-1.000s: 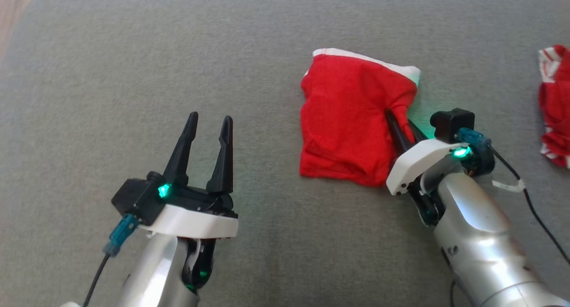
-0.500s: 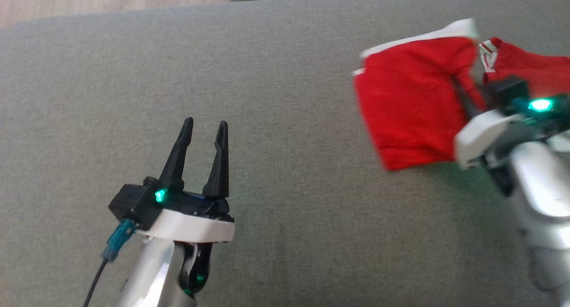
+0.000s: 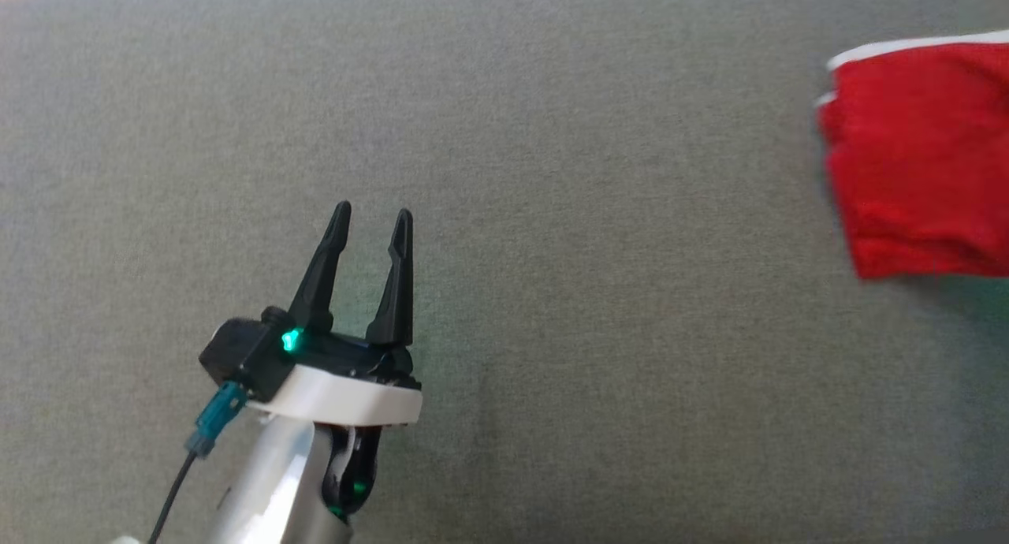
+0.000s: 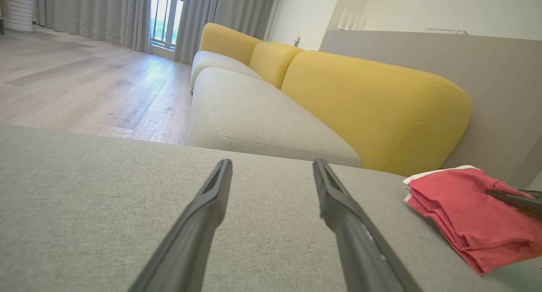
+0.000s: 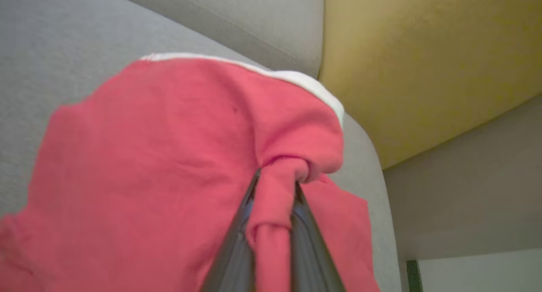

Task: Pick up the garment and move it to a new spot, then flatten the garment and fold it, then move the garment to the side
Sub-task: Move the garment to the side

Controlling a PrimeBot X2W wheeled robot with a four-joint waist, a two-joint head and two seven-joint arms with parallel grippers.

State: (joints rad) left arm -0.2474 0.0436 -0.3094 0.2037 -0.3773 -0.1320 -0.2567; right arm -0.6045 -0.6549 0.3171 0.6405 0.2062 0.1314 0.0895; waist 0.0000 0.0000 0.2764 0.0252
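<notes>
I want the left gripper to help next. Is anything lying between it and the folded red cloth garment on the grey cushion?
Nothing visible does. Only bare grey fabric cushion lies between the open left gripper and the folded red garment with white trim. The right gripper is shut on a pinch of that garment.

So the big flat surface here is a grey fabric seat (image 3: pixel 504 134), plain weave, pretty uniform all over. Past its far edge there's a second grey seat cushion (image 4: pixel 254 118) running away from it, with three mustard-yellow back cushions (image 4: pixel 372 110) lined up along its right side. Behind those is a flat grey panel (image 4: pixel 487 72), with a white wall (image 4: pixel 423 4) above it. Off the left edge it's light wood flooring (image 4: pixel 84 84), ending at long grey curtains (image 4: pixel 84 8) with a window (image 4: pixel 165 12) and railing between them. There's a white ribbed thing (image 4: pixel 19 12) over by the curtains, can't tell what.
</notes>
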